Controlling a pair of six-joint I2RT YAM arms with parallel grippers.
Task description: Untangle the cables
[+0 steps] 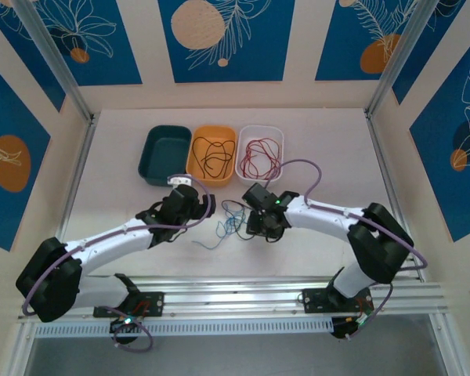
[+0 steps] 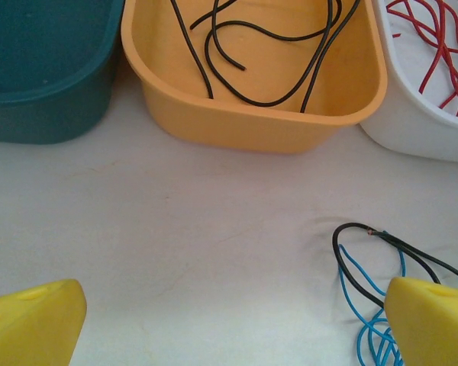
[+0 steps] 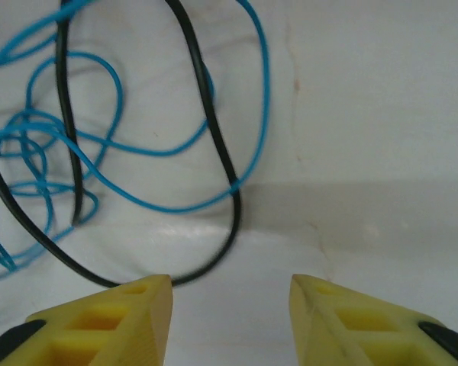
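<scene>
Open table (image 2: pixel 175 252) beside the cables (image 1: pixel 232 216) — three tubs (image 2: pixel 252 126) behind.

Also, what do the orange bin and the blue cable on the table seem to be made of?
The orange bin looks like moulded plastic, smooth with a faint sheen: even colour, rounded rim, soft highlights. The blue cable seems a thin wire in a smooth plastic or rubber sheath, since it lies in loose loops; its core is hidden.

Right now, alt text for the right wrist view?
The right gripper, yellow fingers parted with nothing between them, sits low over a white table. Ahead and left, a black cable loops through a tangle of blue cable.
</scene>
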